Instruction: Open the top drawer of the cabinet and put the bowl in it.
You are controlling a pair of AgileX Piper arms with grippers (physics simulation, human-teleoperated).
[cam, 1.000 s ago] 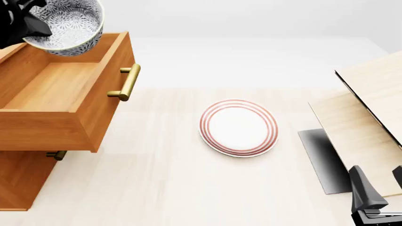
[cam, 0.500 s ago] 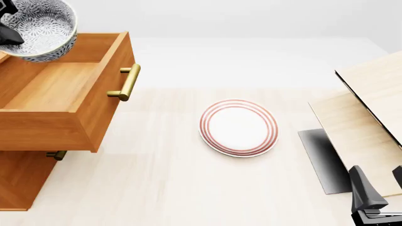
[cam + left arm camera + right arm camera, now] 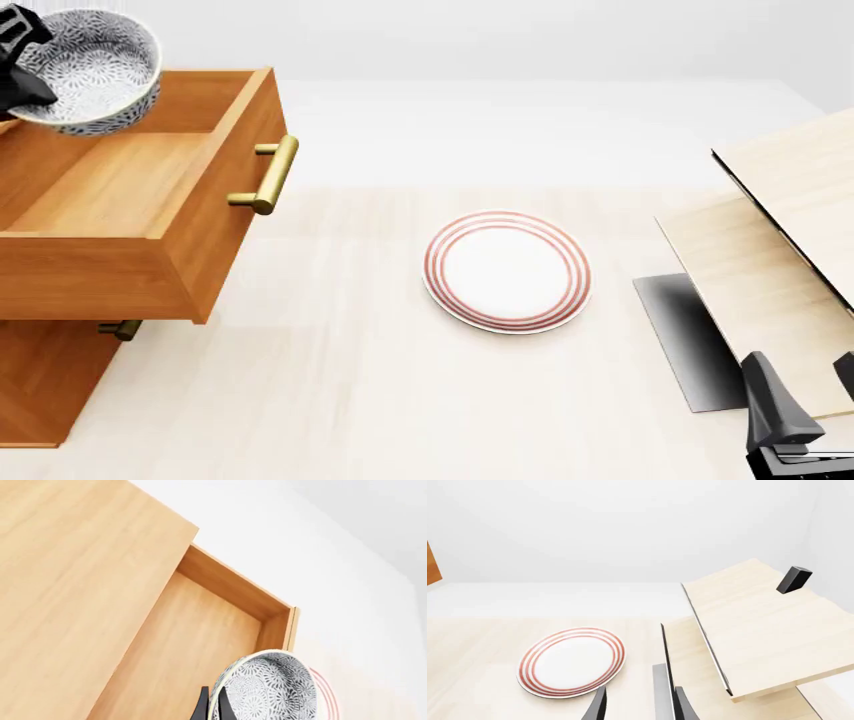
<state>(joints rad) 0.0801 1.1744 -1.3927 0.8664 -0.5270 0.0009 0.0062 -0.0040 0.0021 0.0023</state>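
Speckled grey-blue on white, the bowl [image 3: 87, 68] hangs at the upper left of the front view, its rim pinched by the jaws of the left gripper [image 3: 210, 707]; in the left wrist view the two dark fingers close narrowly on the bowl's edge. Over the last second the bowl has travelled leftward and slightly down, from above the drawer's right wall to a spot over its far left part, and it has almost stopped since half a second ago. That suggests the carry is nearly done and a descent and release come next.

The top drawer [image 3: 120, 190] of the cabinet [image 3: 40, 380] stands pulled out, its wooden floor bare, its brass handle [image 3: 271, 176] on the right face. The bowl is above the drawer, not yet resting in it; it looks tilted, so it may roll a little on landing.

The right gripper [image 3: 637, 707] idles at the lower right of the front view, jaws apart and holding nothing. The red-ringed plate [image 3: 507, 270] lies mid-surface, well apart from the drawer, unchanged.
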